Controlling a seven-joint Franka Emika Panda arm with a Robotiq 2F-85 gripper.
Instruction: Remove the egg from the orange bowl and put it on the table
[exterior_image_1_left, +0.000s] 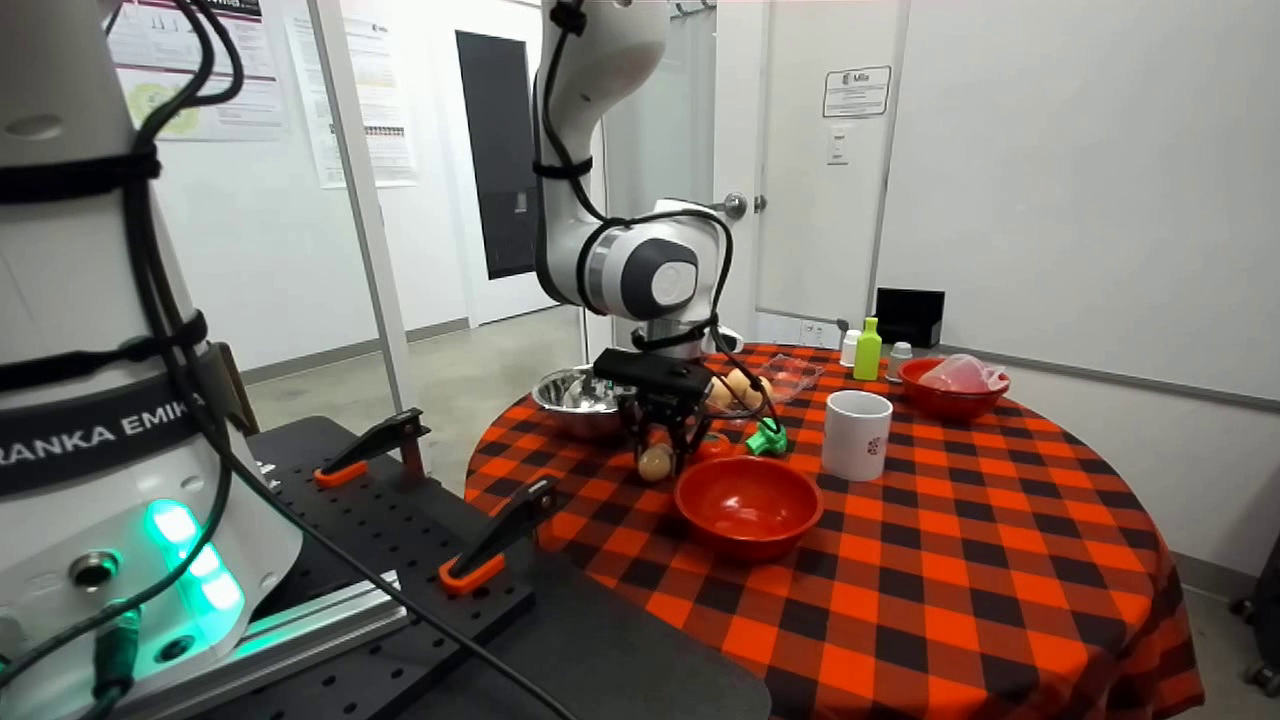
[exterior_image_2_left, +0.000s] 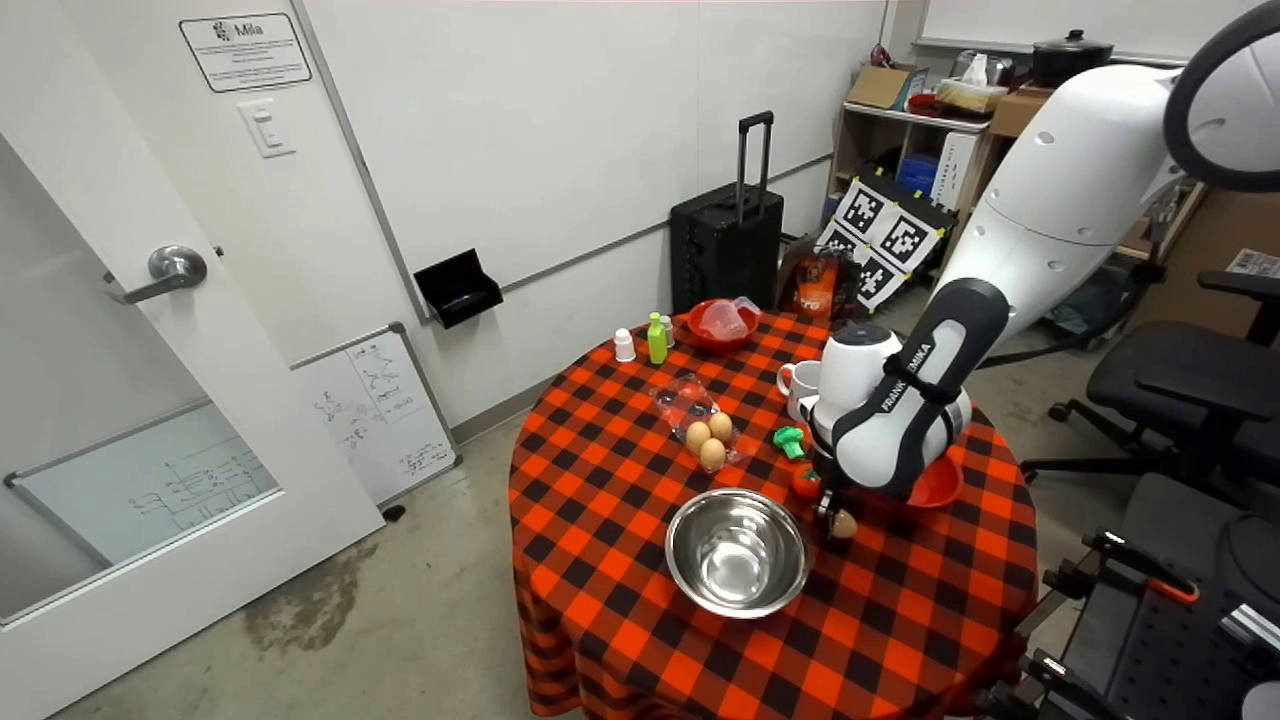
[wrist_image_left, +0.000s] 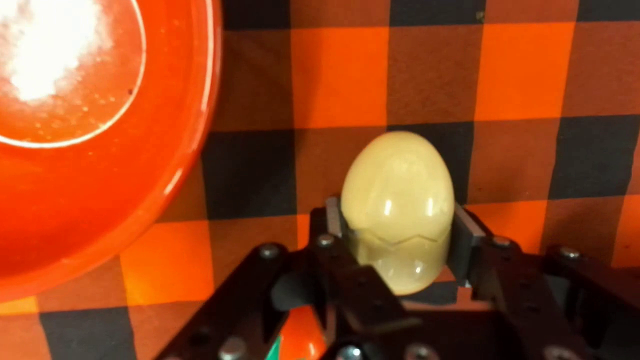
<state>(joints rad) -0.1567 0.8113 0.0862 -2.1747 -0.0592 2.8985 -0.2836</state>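
Note:
The egg (exterior_image_1_left: 655, 462) is pale tan and sits between my gripper's fingers, just above or on the table; I cannot tell which. It shows in both exterior views (exterior_image_2_left: 844, 524) and large in the wrist view (wrist_image_left: 400, 185), with a zigzag line around it. My gripper (wrist_image_left: 400, 225) points down, one finger pad against each side of the egg. The orange bowl (exterior_image_1_left: 750, 500) is beside the gripper, apart from the egg, and looks empty; it fills the wrist view's upper left (wrist_image_left: 165, 150). The arm hides part of it in an exterior view (exterior_image_2_left: 935, 485). The table (exterior_image_1_left: 930, 570) has a checked cloth.
A steel bowl (exterior_image_2_left: 735, 510) stands close to the gripper. A tomato (exterior_image_2_left: 806, 482), a green broccoli (exterior_image_1_left: 767, 437) and a white mug (exterior_image_1_left: 856, 435) are near the orange bowl. Three other eggs (exterior_image_2_left: 710, 440) lie in clear plastic. Bottles and another red bowl (exterior_image_1_left: 950, 400) stand farther back.

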